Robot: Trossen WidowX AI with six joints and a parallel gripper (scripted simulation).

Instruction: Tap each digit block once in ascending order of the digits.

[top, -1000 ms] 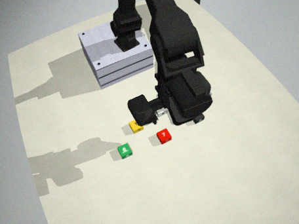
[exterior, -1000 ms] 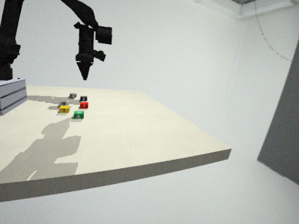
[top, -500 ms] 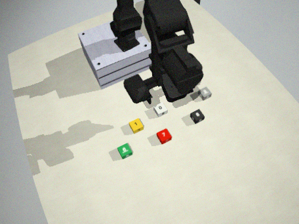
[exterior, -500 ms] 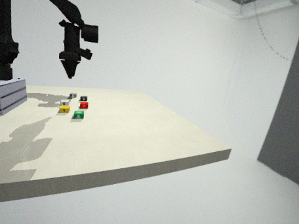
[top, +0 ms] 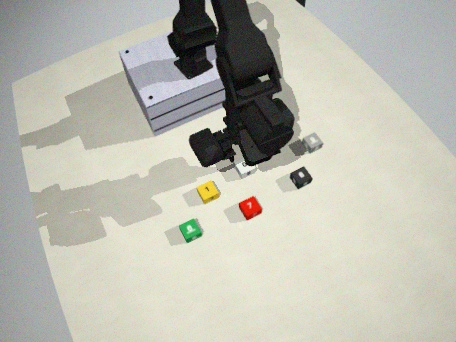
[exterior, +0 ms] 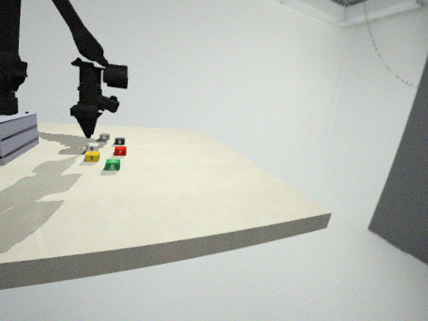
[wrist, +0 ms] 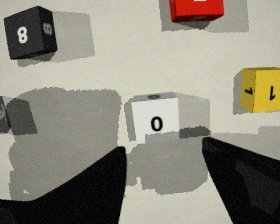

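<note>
Pincer (exterior: 88,136) (wrist: 164,150) parted and gripping nothing, we're hovering just above the white 0 block (top: 245,169) (exterior: 93,146) (wrist: 156,120) on the pale surface (top: 320,256) (exterior: 188,193) (wrist: 115,60)! Beyond it we see the yellow 1 (top: 208,191) (exterior: 92,156) (wrist: 264,90) to one side, black 8 (top: 301,177) (exterior: 119,141) (wrist: 30,34) to the other, and the red block (top: 250,207) (exterior: 120,151) (wrist: 196,9) farther out, all resting apart.

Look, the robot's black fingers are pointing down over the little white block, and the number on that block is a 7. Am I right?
Almost! The number on the little white cube-shaped block is a 0, as the wrist view shows. The rest is right: the robot's black fingers are pointing down over it.
</note>
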